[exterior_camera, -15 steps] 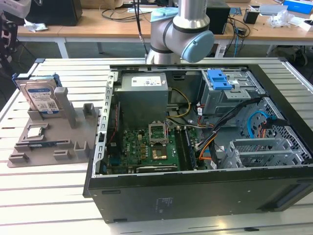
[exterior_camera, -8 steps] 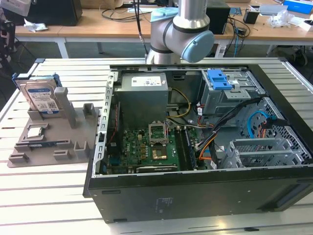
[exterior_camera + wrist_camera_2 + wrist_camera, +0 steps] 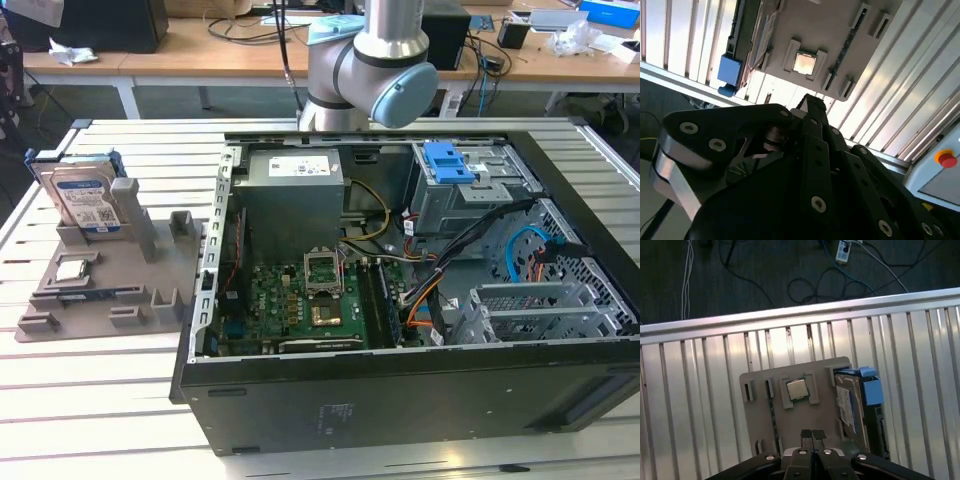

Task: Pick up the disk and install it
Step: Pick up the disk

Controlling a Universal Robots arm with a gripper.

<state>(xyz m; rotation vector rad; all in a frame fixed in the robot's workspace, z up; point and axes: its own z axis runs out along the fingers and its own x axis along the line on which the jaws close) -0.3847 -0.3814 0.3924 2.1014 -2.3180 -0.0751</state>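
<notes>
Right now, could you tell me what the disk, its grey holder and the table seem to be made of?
Disk: likely metal, silver-grey casing with a paper-like label and blue plastic rails. Holder: matte grey plastic, perhaps printed. Table: ribbed, shiny aluminium, apparently.

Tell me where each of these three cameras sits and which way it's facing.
Exterior view: off the arm, raised, looking down across the open computer case and the disk standing in the grey holder; the arm's joint rises behind the case.
First wrist view: on the wrist, looking down past the shut gripper at the grey holder, processor chip and disk.
Second wrist view: behind the gripper's linkage, looking along it at the grey holder.
Shared: both wrist views show gripper, processor chip and disk.
</notes>
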